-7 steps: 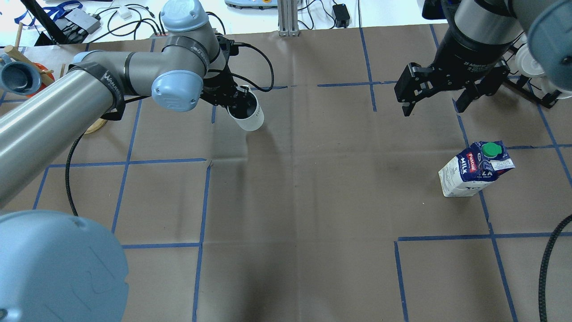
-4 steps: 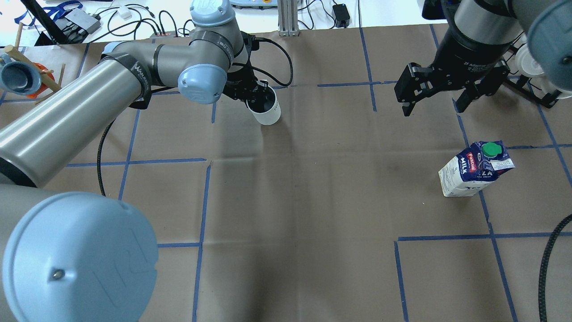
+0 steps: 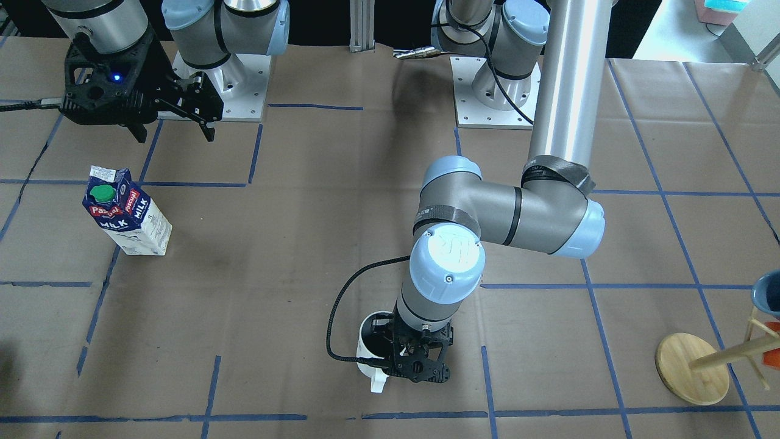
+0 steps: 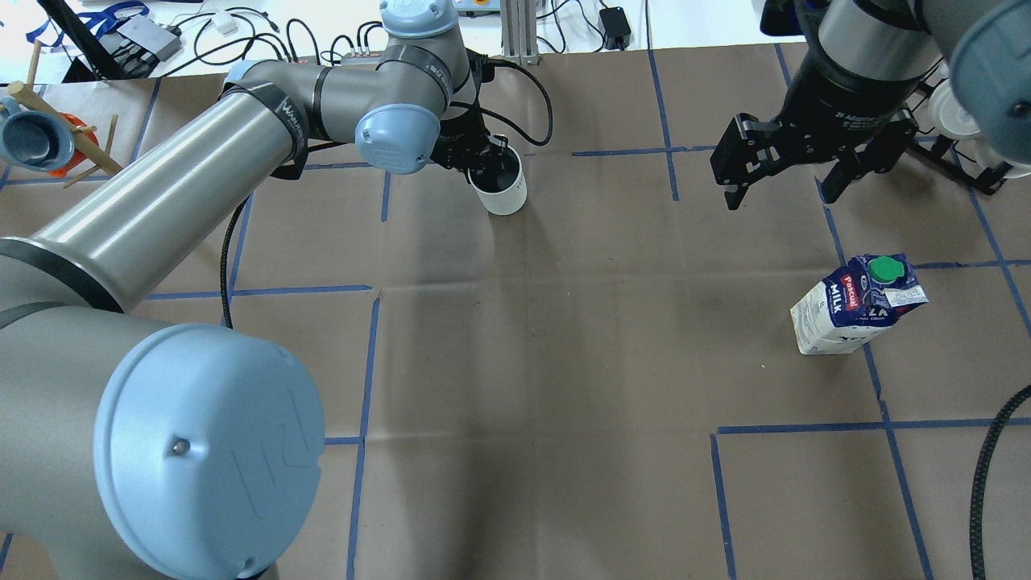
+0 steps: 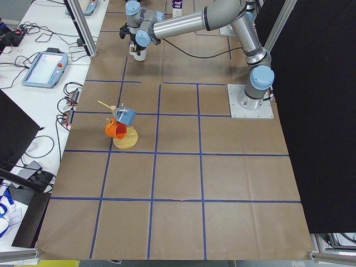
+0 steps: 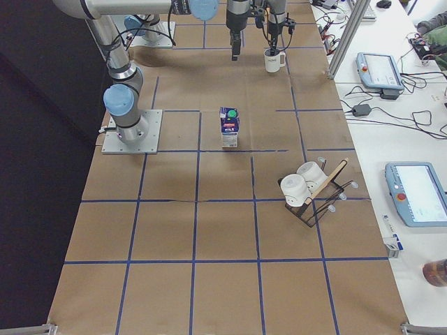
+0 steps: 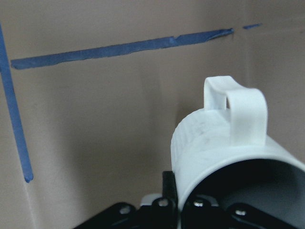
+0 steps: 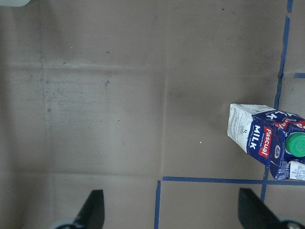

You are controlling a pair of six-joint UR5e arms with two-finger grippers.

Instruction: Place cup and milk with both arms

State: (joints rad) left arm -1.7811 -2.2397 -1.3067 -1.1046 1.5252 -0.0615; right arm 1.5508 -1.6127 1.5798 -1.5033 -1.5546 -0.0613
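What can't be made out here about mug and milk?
- Base of the white ceramic mug: front-facing view, hidden by the left gripper; set down or not, cannot tell.
- The milk carton's small print: overhead view, too small to read.
- Top of the blue-and-white gable-top milk carton: right wrist view, cut off by the right edge.

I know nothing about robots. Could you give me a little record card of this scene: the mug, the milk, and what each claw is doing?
Cup: white mug, upright, handle pointing away from the robot; lifted or resting on the table, cannot tell
Left claw: shut on the cup's rim
Milk carton: standing upright on the table, green cap on, nothing touching it
Right claw: open, empty, in the air, apart from the milk carton
Mug stand: wooden, at the table's end on the robot's left
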